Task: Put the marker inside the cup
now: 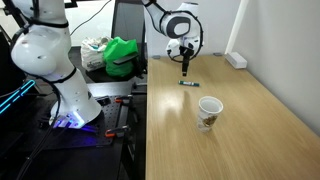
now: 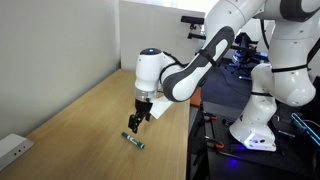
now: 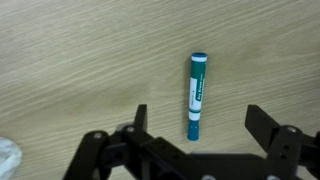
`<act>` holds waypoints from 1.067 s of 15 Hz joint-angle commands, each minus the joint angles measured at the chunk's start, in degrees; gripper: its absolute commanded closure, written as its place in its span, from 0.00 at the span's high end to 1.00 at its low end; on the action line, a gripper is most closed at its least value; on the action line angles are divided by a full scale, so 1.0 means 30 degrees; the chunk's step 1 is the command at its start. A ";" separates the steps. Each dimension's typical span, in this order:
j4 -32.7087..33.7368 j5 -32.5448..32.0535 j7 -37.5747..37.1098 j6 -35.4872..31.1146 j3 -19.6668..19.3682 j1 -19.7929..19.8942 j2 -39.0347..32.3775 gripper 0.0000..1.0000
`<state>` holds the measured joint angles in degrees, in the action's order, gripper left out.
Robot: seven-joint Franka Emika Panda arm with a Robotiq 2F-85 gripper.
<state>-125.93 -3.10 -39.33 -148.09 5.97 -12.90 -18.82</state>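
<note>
The marker (image 3: 196,96) is a short teal-and-white stick lying flat on the wooden table. It also shows in both exterior views (image 1: 187,84) (image 2: 134,140). My gripper (image 3: 198,122) is open and empty just above it, with the marker's near end between the two fingers. In the exterior views the gripper (image 1: 185,70) (image 2: 134,124) points down, a little above the marker. The cup (image 1: 209,112) is a white paper cup with a brown pattern. It stands upright nearer the table's middle, well apart from the marker. A white edge at the wrist view's lower left (image 3: 6,158) is not the cup.
A white power strip (image 1: 236,60) (image 2: 12,149) lies at the table's edge by the wall. A green bag (image 1: 122,55) and clutter sit beyond the table's end. My own white robot arm (image 1: 55,60) (image 2: 275,70) stands beside the table.
</note>
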 commanded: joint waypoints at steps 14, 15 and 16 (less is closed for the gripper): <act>0.3295 0.0597 0.2106 -0.2000 -0.1136 -0.0646 -0.4661 1.00; 0.3406 0.0660 0.2259 -0.1985 -0.1141 -0.0666 -0.4822 1.00; 0.3508 0.0778 0.2448 -0.1921 -0.1122 -0.0657 -0.4959 1.00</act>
<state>-117.28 -2.84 -34.88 -153.06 2.89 -14.28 -31.85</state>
